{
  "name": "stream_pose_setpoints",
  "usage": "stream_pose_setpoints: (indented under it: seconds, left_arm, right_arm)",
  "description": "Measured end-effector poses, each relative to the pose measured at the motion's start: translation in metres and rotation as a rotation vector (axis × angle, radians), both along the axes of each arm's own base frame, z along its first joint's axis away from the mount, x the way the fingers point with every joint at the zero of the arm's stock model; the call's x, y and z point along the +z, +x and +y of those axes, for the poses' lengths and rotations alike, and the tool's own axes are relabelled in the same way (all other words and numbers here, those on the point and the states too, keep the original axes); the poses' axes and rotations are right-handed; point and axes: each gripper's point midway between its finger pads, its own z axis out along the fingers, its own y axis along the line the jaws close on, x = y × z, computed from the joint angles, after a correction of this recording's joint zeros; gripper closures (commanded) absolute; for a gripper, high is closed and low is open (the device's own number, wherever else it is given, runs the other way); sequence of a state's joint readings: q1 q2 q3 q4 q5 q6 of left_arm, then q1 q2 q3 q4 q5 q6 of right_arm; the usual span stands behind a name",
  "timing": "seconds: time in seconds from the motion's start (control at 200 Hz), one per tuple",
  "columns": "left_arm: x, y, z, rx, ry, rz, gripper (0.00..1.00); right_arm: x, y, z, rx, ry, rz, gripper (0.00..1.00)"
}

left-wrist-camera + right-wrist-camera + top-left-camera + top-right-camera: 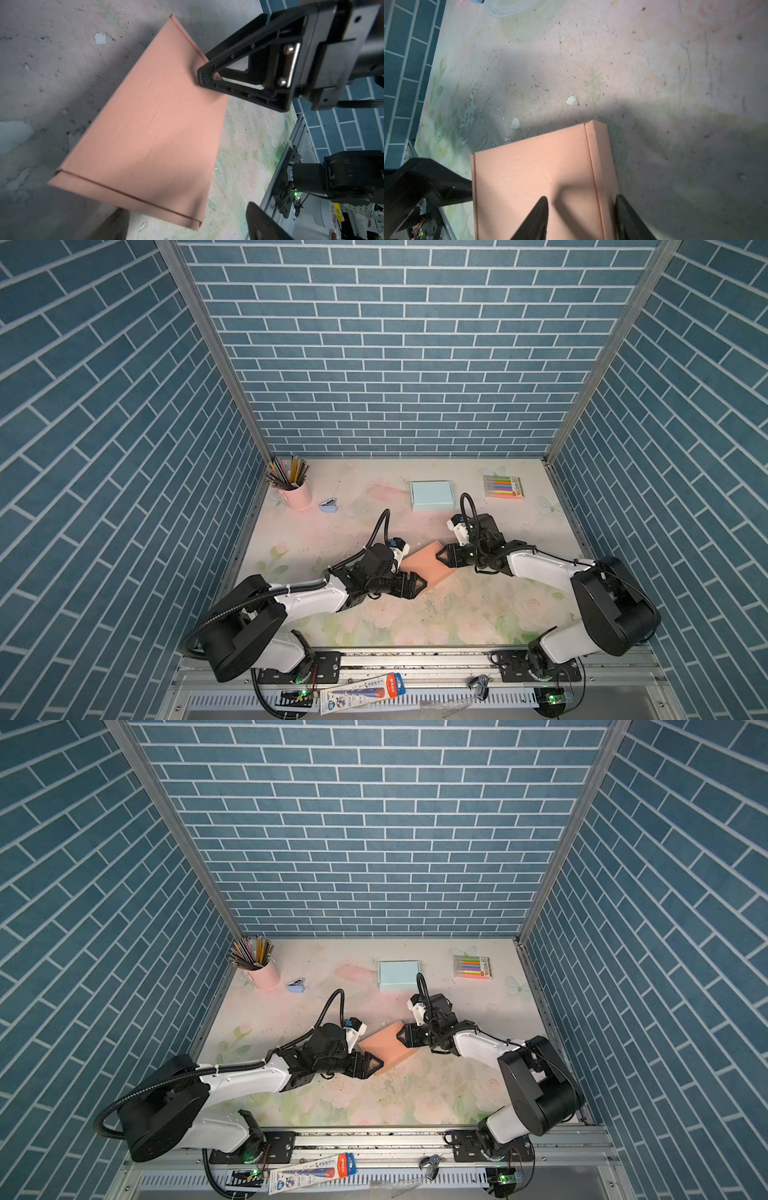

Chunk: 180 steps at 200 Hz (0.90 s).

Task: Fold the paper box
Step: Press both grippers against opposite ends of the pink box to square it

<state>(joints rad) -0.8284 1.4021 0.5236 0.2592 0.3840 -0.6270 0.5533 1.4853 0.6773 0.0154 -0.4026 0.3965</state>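
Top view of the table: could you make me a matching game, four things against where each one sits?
Things:
1 pencil cup
2 marker pack
3 pale blue box
4 peach paper box

Places:
A centre, nearest the front
B far left corner
C far right
D far middle

Pairs: 1-B, 2-C, 3-D, 4-A.

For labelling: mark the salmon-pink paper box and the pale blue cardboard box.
salmon-pink paper box (422, 565), in a top view, its top panel.
pale blue cardboard box (432, 492), in a top view, lid centre.
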Motion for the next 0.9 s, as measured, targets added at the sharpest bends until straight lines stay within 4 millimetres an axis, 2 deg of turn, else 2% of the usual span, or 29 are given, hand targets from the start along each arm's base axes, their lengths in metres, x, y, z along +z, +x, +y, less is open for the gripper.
stream_pose_setpoints:
  seconds: [0.25,0.625,0.9]
  left_arm:
    - [-0.006,0.024,-0.006,-0.002,0.039,-0.002,0.12]
    - [0.001,0.077,-0.021,0.008,0.05,-0.053,0.12]
    - [-0.01,0.088,-0.033,-0.018,0.037,-0.039,0.12]
  right_arm:
    - [0.01,0.0,-0.01,-0.046,-0.004,-0.036,0.48]
    - [0.004,0.009,-0.029,-0.112,-0.012,-0.023,0.48]
    - [-0.001,0.019,-0.041,-0.153,-0.009,-0.016,0.48]
